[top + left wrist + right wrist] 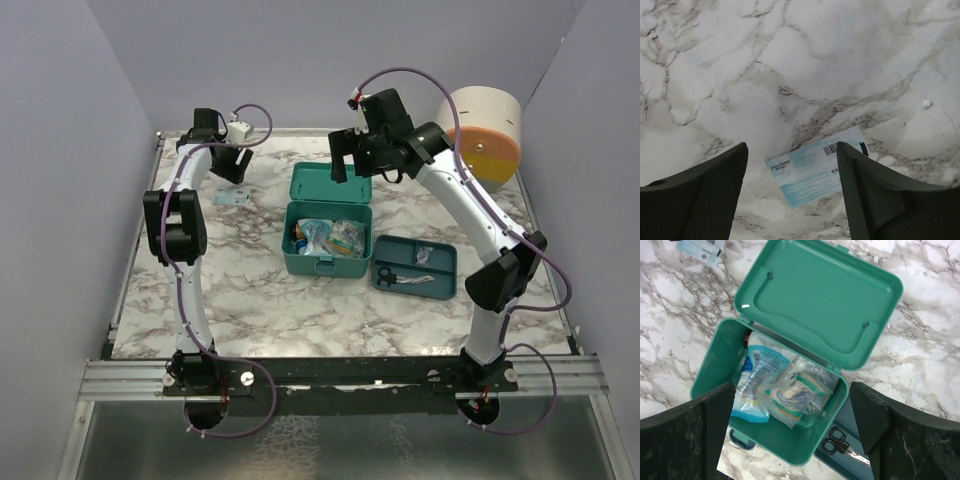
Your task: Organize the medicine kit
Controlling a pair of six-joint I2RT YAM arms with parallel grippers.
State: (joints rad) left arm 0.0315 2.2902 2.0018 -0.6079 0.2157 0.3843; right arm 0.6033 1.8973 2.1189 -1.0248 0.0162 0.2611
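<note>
The left fingers [705,200] are spread apart and grip nothing. They hang over the marble table [250,290] at its far left, and a flat light-blue packet [815,172] with a barcode lies on the table below the gap between them. The right fingers [685,435] are likewise parted and empty, held above the medicine kit [715,365].

The kit stands near the middle of the table, open, with its lid laid flat back on the far side. Inside are clear pouches with blue and white print [757,385], a clear bag holding rolled items [800,392], and what looks like a brown bottle [746,338] tucked in the far-left corner. A small latch shows on the kit's near wall.

Just right of the kit sits a shallow teal tray [440,255] holding black-handled scissors [385,275] and some small pieces too small to name. At the far right corner stands a round cream, orange and yellow container [485,130], well apart from the kit.
</note>
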